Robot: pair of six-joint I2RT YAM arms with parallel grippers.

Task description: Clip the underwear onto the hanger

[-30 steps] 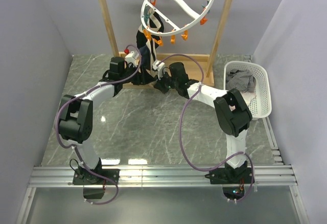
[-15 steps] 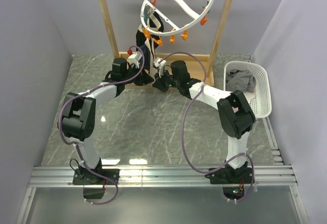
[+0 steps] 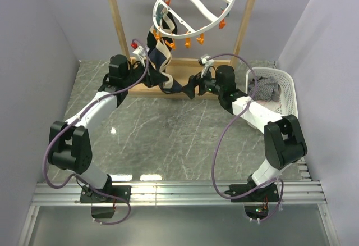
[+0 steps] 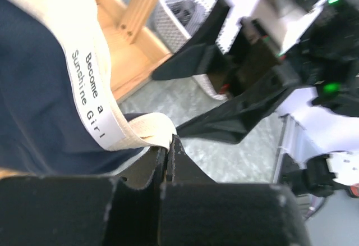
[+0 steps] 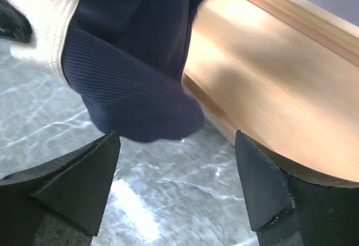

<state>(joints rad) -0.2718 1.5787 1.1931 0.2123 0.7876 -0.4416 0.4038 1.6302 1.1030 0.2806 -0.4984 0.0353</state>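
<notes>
Hanging under the near-left rim of the hanger, the underwear drapes from among the orange clips down toward the table, its navy cloth drawn sideways into a low point. Whether a clip already bites the cream waistband cannot be told from above. The left pincer is pressed together on a fold of that waistband, just beside the printed label. The right pincer stands spread, its fingers either side of the navy tip without gripping it, with the wooden rack frame close behind.

The step in hand looks like spreading the waistband so a free stretch can go up to a clip. To do it well, the right pincer should probably close on the band's edge rather than on loose navy cloth. Both should then hold the band taut and flat so it enters a clip's mouth squarely. Pulling hard sideways could swing the ring or loosen any hold above.
</notes>
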